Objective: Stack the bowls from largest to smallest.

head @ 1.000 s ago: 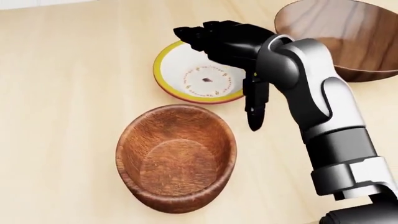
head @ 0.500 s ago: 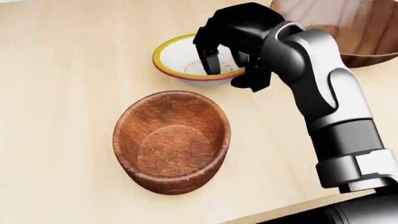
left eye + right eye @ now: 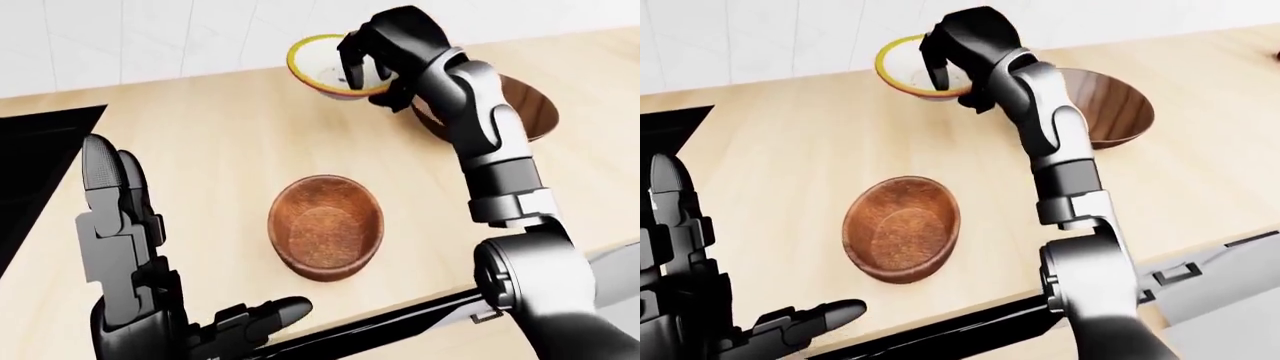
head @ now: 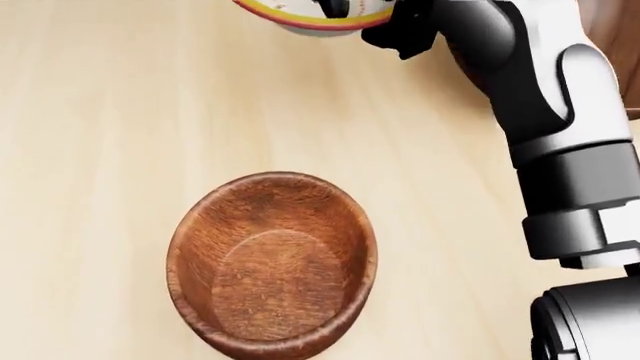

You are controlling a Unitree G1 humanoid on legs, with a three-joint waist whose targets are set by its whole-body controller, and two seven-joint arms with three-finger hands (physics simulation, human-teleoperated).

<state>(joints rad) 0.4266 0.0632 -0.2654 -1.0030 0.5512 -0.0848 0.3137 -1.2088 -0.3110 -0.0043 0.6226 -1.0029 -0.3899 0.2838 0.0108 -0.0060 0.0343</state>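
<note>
The middle bowl (image 3: 322, 69) is showing white inside with a yellow rim and a thin red line under it. The small bowl (image 4: 272, 264) is looking reddish brown with wood grain. The big bowl (image 3: 1102, 109) is looking dark brown. The right hand (image 3: 385, 51) is showing black, on a silver and black arm. The left hand (image 3: 125, 247) is showing black. The table (image 3: 200, 150) is looking pale wood.

We see bright, even, sharply rendered light over the pale wooden countertop (image 3: 200, 150), with only faint soft shadows and no glare.
</note>
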